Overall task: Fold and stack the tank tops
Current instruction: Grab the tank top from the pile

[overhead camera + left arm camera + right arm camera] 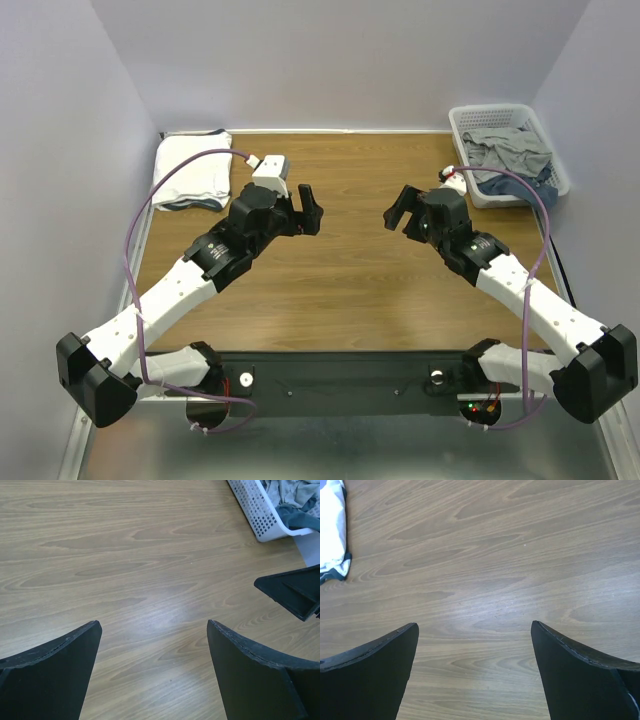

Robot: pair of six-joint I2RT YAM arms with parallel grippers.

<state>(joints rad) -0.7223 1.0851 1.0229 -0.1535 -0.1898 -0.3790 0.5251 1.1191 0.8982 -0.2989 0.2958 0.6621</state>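
Both arms sit nearest me, reaching in from the near edge. The left gripper point(310, 210) and right gripper point(400, 212) face each other over mid-table, jaws on both spread wide with nothing between them. Wooden table point(350, 290) runs under them. Far left corner: a folded pile point(192, 170), white on top with a darker edge showing below; tank tops already done, I'd say. Far right corner: the white basket point(462, 120), a crumpled grey tank top point(510, 148) lying over a blue tank top point(522, 186).

My read is that a fetch from the basket comes next, and that's the right arm's job. To do it well, pinch only the grey layer up high and lift clear of the rim so the basket doesn't drag. Then lay it flat mid-table with the straps spread.
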